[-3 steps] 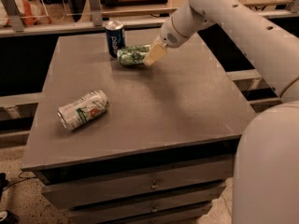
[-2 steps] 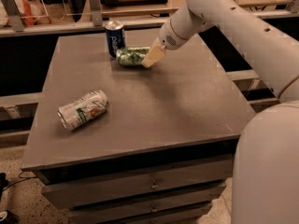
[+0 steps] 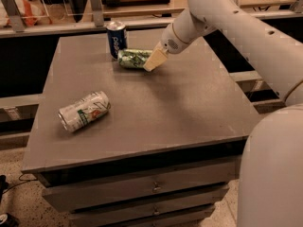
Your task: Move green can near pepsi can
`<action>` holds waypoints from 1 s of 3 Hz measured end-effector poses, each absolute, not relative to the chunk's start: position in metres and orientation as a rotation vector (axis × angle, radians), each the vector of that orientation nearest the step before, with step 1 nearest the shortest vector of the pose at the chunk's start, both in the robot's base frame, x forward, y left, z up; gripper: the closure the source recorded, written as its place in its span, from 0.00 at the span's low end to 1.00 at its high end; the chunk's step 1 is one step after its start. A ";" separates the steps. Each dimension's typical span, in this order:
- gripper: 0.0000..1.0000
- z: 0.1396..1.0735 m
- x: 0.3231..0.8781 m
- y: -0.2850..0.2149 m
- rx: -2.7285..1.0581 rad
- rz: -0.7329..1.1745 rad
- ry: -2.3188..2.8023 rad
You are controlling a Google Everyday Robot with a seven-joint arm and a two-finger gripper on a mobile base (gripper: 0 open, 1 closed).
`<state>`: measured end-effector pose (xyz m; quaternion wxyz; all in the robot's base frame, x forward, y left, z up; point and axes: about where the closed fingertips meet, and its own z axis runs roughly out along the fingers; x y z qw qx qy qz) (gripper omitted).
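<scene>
- Camera view: a grey-brown surface seen from above and in front, with drawers in its front face.
- The pepsi can, dark blue with a silver top, stands upright at about 11 o'clock on the surface, close to the far edge.
- The green can lies on its side just beside the pepsi can, at that can's 4 o'clock (whether the two touch cannot be told).
- The hand, pale tan at its tip, sits at the green can's right end, at the can's 3 o'clock, low over the surface. Whether it is spread or pinching the can cannot be told.
- The white arm reaches in from 2 o'clock.
- A white can with green and red markings lies on its side at 8 o'clock, well apart from the other two.
</scene>
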<state>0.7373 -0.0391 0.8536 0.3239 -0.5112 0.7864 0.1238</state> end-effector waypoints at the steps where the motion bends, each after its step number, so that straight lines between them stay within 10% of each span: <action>1: 0.36 0.853 0.735 -0.040 -1.335 0.335 2.064; 3: 0.00 0.858 0.733 -0.045 -1.325 0.351 2.024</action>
